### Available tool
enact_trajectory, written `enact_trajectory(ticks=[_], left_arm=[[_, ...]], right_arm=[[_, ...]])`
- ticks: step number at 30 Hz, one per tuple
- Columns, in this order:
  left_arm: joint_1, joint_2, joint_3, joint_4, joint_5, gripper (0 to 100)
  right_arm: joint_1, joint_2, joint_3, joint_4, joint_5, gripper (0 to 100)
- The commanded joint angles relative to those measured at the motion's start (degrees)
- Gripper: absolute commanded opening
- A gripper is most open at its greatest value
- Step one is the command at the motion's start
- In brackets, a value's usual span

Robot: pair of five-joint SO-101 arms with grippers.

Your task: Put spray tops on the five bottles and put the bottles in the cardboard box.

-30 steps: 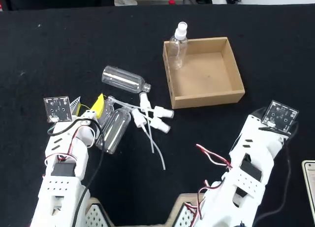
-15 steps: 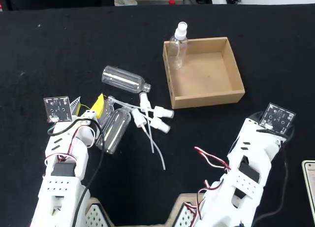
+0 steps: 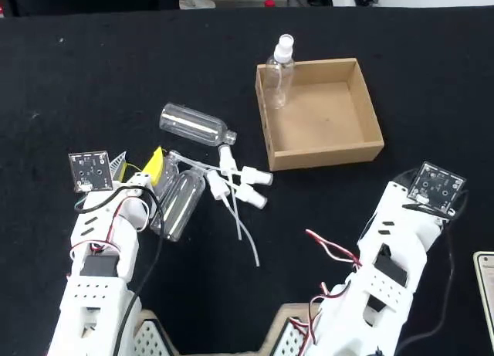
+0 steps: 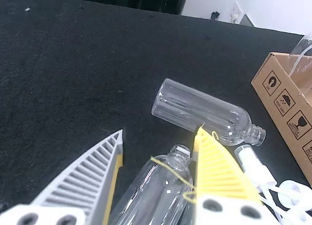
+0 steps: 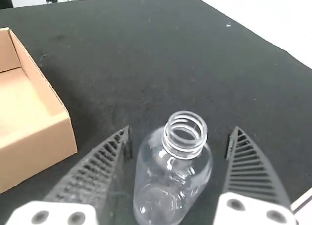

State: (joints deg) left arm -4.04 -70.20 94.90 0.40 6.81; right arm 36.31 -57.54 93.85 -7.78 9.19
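Matte black cloth-like desk [image 3: 116, 70]. The cardboard box [image 3: 324, 154] is tan, square and open-topped with low walls. One clear plastic capped bottle [image 3: 280, 70] with a white spray head stands upright in the box's far corner, on the left arm's side.

I read the left jaws as open, one ribbed grey and one yellow, spread partway. An uncapped clear near bottle [image 4: 156, 191] lies between them with its threaded neck pointing away from the wrist and a gap on the grey side. Just past the jaw tips a far bottle [image 4: 204, 112] lies on its side, uncapped, neck toward the box. From the high view a second bottle seems to lie against the near one, but I can't separate them cleanly.

The right jaws are open too, both ribbed. A round-shouldered open bottle [image 5: 173, 171] sits between them, mouth toward the wrist, with gaps on both sides. The box wall is near.

The loose spray tops [image 3: 239, 182] have white heads and thin clear tubes, and lie tangled on the desk between the left-side bottles and the box. I count four, not certain. That makes five bottles if the pair is two.
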Motion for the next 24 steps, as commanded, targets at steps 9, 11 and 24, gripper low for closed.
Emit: enact_trajectory(ticks=[9,11,24], left_arm=[[0.75,-0.79,-0.66,-1.58,-0.44,23],[0.75,-0.79,-0.66,-1.58,-0.44,23],[0.75,-0.79,-0.66,-1.58,-0.44,23]], right_arm=[[-0.7,-0.57,0.13,-1.32,-0.44,28.9],[-0.79,-0.57,0.13,-1.32,-0.44,28.9],[-0.79,-0.57,0.04,-1.49,-0.44,27.1]])
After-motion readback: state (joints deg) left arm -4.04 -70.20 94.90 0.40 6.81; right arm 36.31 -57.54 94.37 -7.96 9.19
